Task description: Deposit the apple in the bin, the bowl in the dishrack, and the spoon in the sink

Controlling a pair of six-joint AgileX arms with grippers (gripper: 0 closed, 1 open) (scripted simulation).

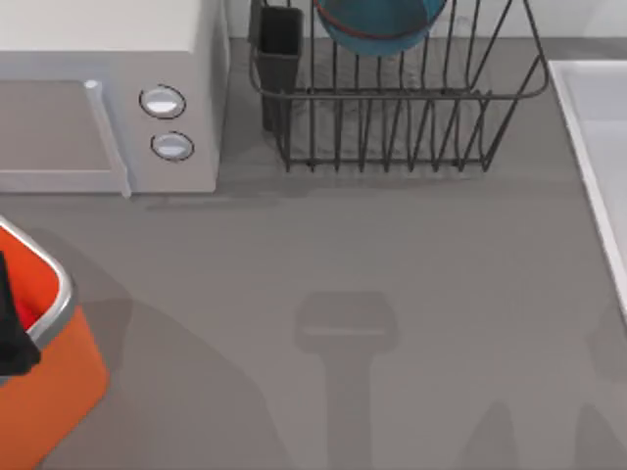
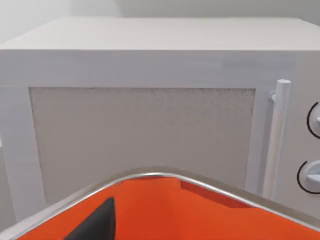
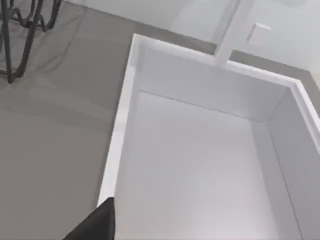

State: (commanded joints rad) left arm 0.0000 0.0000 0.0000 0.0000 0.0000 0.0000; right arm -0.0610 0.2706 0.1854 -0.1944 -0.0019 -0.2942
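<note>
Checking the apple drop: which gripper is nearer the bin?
Left. The left gripper hangs over the bin; the right gripper is over the sink, across the table.

You get even, soft, bright light from above, with no glare. On the table (image 1: 392,255) soft-edged arm shadows spread across the near half, one T-shaped. The dishrack (image 1: 392,127) throws a faint barred shadow beneath itself. The bin (image 2: 165,176) rim shows a thin highlight. Edges look undistorted.
</note>
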